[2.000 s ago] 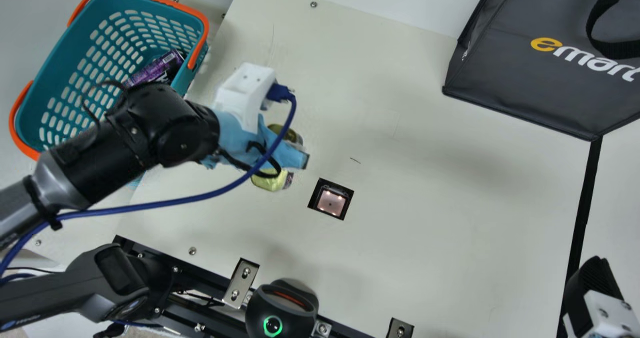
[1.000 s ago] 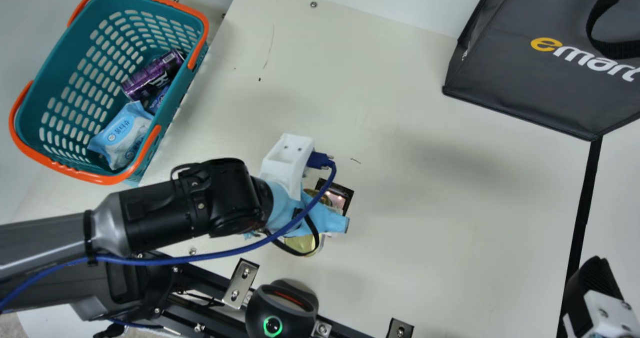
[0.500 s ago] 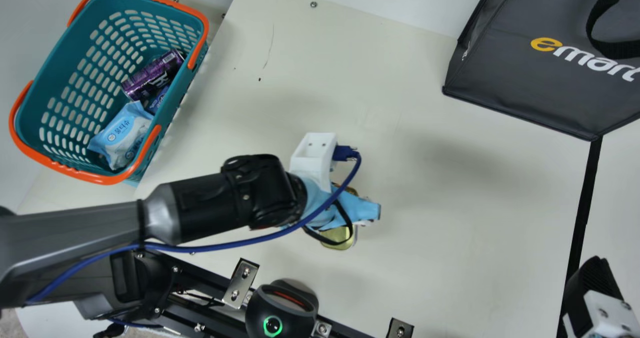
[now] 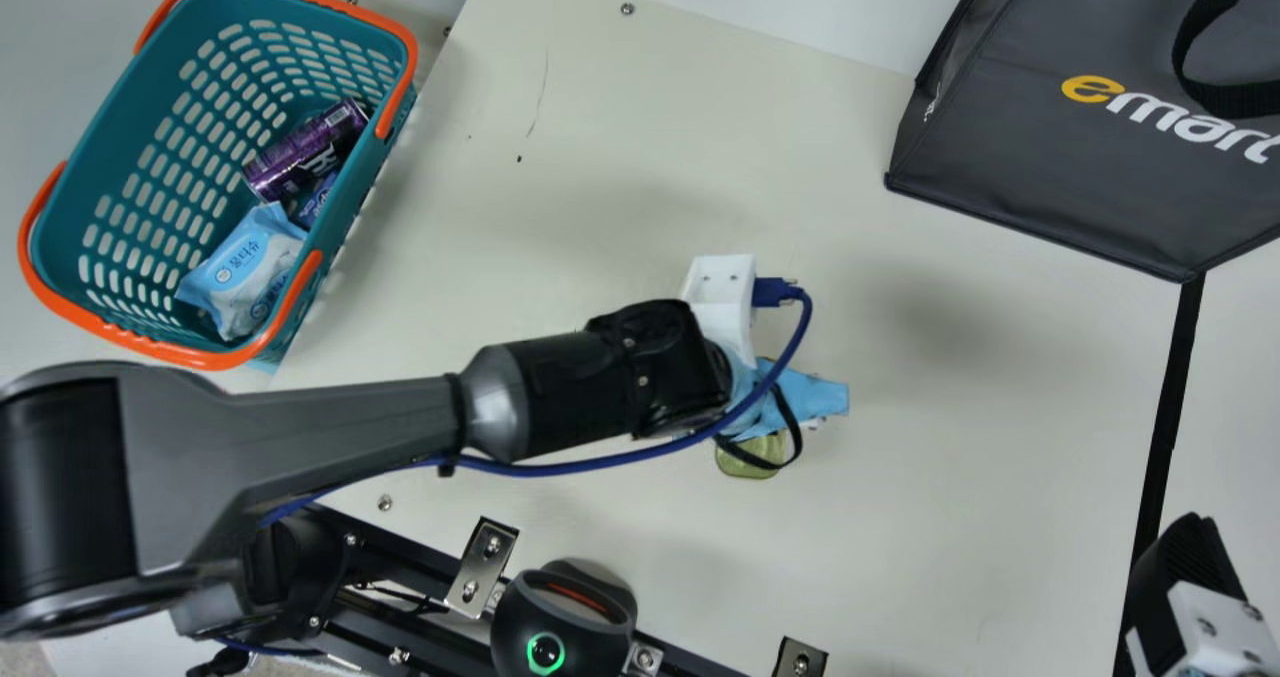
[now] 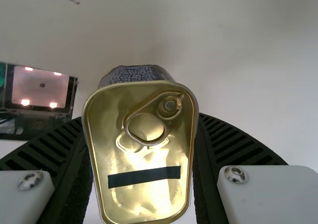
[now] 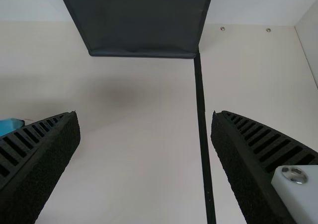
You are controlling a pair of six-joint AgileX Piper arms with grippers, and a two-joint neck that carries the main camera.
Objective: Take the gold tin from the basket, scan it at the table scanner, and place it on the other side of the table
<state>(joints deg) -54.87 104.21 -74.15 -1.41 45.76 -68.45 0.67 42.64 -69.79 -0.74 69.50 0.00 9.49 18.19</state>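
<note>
Over the cream table (image 4: 620, 167), carry level and set down flat before you release: your left gripper (image 5: 140, 119) is closed on the gold tin (image 4: 748, 469), right of the main view's centre. Your right gripper (image 6: 144, 113), spread wide and empty, sits lower right. You have one bag (image 4: 1030, 177) upper right, one basket (image 4: 75, 197) upper left, one tin.

Gold tin (image 4: 750, 459) juts from beneath left gripper (image 4: 828, 402)
Teal basket (image 4: 105, 147) holds purple can (image 4: 305, 152) and wipes pack (image 4: 245, 269); dark shopping bag (image 4: 1050, 157) stands opposite.
</note>
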